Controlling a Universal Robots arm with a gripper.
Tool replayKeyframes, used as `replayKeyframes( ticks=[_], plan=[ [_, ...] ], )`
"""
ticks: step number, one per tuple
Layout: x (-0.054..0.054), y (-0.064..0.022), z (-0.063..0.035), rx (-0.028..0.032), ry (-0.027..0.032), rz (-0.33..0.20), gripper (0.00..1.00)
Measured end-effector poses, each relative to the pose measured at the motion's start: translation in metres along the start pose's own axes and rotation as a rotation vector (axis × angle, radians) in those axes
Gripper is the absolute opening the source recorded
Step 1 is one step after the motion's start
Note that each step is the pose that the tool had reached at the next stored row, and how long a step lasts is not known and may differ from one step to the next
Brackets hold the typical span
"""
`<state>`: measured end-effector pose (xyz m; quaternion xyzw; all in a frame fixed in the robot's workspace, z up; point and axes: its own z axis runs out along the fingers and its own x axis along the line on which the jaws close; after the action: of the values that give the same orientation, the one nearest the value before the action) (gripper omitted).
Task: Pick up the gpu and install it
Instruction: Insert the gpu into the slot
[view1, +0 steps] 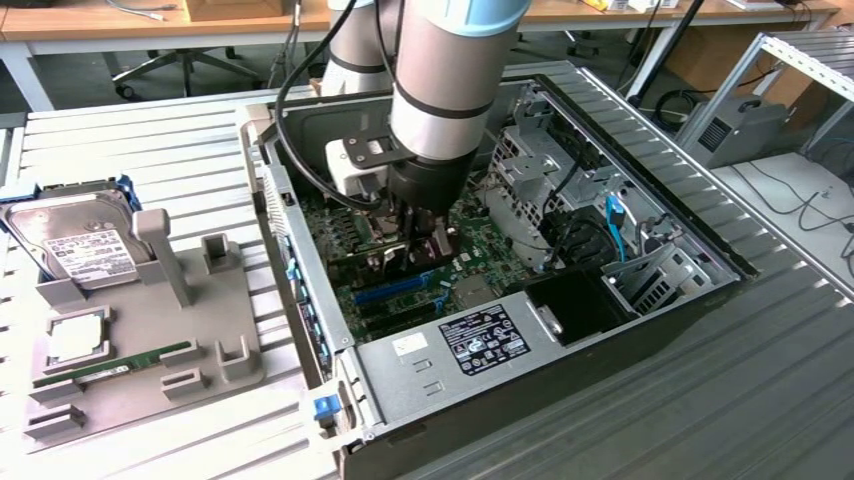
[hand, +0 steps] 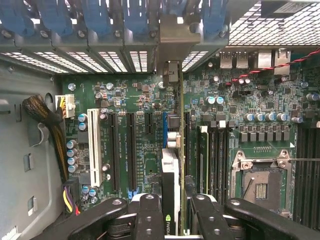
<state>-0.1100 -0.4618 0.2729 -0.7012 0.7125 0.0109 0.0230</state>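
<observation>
— Which step are you doing, and where is the gpu (hand: 170, 185)?

— I'm installing it. In the exterior view my gripper (view1: 427, 245) is reaching down into the open case (view1: 441, 375), just above the motherboard (view1: 481, 248); my own wrist is hiding the card's lower edge.

— And the wrist view?

— My fingers (hand: 146, 215) are clamping the card edge-on, its bracket (hand: 172, 42) sitting by the rear openings, its board seemingly running over the blue slot (hand: 164, 127). I'm judging this is calling for a square, straight press. Whether the contacts are entering, I cannot tell.
</observation>
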Motion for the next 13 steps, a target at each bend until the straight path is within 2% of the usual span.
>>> replayKeyframes(
  ticks=[13],
  plan=[
    [0.0027,0.0010,-0.0001,0.0000,0.0000,0.000,0.27]
  ],
)
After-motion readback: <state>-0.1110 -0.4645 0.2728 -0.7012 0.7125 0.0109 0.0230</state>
